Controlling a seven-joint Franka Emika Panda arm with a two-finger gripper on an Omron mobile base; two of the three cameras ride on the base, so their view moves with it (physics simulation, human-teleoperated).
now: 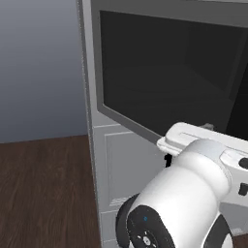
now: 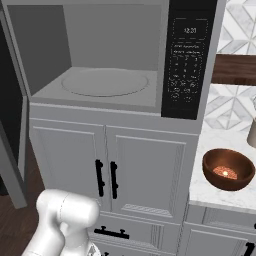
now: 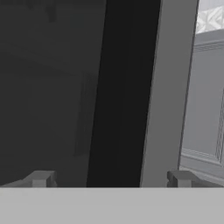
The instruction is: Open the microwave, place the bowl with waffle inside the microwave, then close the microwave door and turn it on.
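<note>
The microwave (image 2: 187,60) stands open, and its grey cavity with a round turntable (image 2: 105,82) is bare. The microwave door (image 1: 164,68) is swung out to the left, its wide dark glass facing the left base view. A brown bowl (image 2: 235,184) with the waffle (image 2: 223,172) in it sits on the counter to the right of the microwave. In the hand view my gripper (image 3: 109,179) is open, close up against the door. Its fingertips (image 3: 41,178) stand wide apart on either side of a black vertical band and the grey door frame (image 3: 168,87), gripping nothing.
Grey cabinet doors with short black handles (image 2: 107,177) sit under the microwave. The marble counter (image 2: 215,145) runs off to the right below a wooden shelf (image 2: 235,70). Dark wooden floor (image 1: 43,184) lies left of the open door. My white arm (image 1: 179,203) rises in front of the cabinet.
</note>
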